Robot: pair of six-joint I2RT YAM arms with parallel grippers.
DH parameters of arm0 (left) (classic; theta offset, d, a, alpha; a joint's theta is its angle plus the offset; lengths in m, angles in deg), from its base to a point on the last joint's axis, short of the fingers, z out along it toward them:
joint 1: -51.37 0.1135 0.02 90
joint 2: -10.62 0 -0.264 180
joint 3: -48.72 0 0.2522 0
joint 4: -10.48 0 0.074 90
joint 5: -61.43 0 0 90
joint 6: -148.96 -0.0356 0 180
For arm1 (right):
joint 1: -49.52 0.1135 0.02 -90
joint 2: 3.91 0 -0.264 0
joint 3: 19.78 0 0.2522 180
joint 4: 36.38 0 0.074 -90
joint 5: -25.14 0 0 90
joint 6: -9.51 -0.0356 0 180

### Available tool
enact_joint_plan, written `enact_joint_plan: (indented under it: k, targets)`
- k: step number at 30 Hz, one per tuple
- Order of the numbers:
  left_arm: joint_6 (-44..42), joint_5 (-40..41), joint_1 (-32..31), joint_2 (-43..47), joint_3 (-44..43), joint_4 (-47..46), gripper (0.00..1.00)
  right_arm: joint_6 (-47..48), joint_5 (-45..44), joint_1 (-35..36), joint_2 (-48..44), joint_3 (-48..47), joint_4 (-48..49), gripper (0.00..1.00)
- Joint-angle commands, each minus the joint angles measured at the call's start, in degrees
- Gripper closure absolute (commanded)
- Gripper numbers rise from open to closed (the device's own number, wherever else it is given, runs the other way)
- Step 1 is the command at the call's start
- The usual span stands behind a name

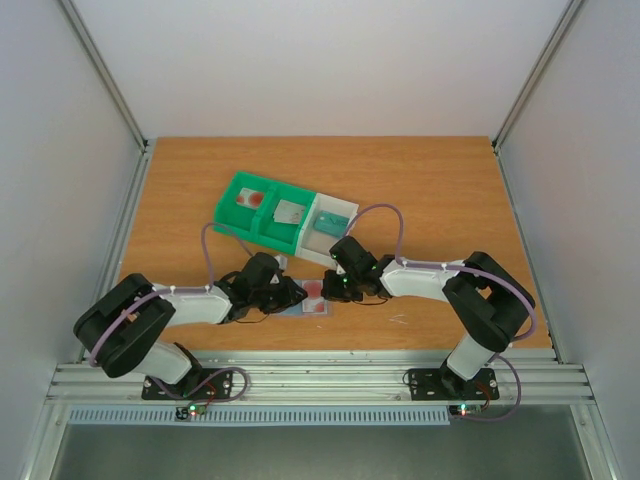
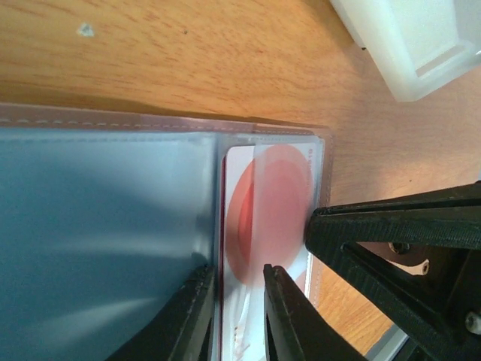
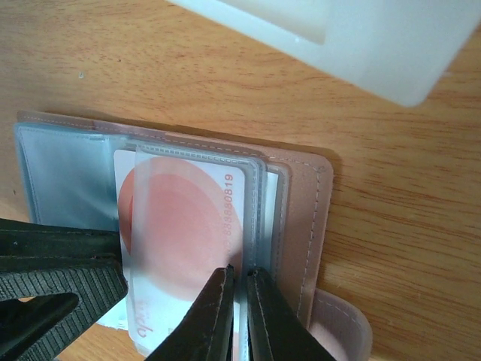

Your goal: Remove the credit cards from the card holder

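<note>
right gripper: jaws all but closed, nipping the card holder's sleeve edge; left gripper slightly parted over the card. we fear the pinched sleeve drags it along.

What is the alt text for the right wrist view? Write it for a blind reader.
The right gripper pinches a clear sleeve edge of the open card holder, over a white credit card with a red-pink circle. The left gripper sits at lower left; a white tray corner shows at the top, on a wooden table.
</note>
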Motion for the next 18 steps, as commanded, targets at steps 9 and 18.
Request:
enact_joint_plan:
  k: [9,18]
  targets:
    - [0.7,-0.8,0.1,0.4,1.4,-5.5,1.00,-0.3,-0.2,0.1,1.6,1.9,-1.0,0.93]
    - [-0.3,0.6,0.7,4.4,2.4,-1.7,1.00,0.0,-1.3,0.2,1.2,2.4,-1.5,0.93]
